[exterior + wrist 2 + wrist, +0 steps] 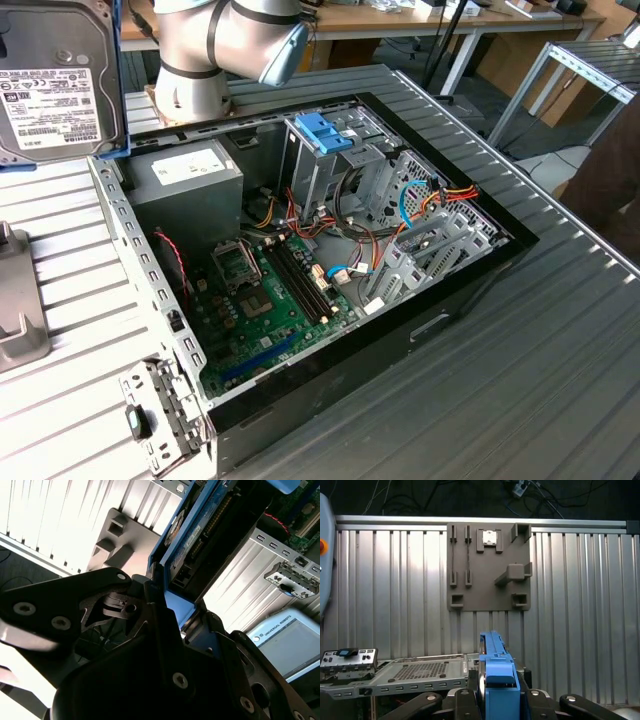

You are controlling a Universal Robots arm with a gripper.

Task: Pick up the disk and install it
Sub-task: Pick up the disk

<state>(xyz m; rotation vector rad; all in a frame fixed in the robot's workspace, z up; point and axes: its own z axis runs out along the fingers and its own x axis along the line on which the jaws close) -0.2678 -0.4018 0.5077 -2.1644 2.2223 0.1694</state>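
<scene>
Disk (55, 90): grey metal, lt-blue carrier, clamped in tool (497, 696).

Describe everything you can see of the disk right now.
The disk is a flat rectangular hard drive with a grey metal body, a white printed label on its face and a light-blue plastic carrier framing it. The second wrist view shows a dark connector edge. It is held off the ribbed table and appears edge-on in the first wrist view, with the pincer shut on its carrier. Nothing else touches it, and it is not yet inside the open computer case.
</scene>
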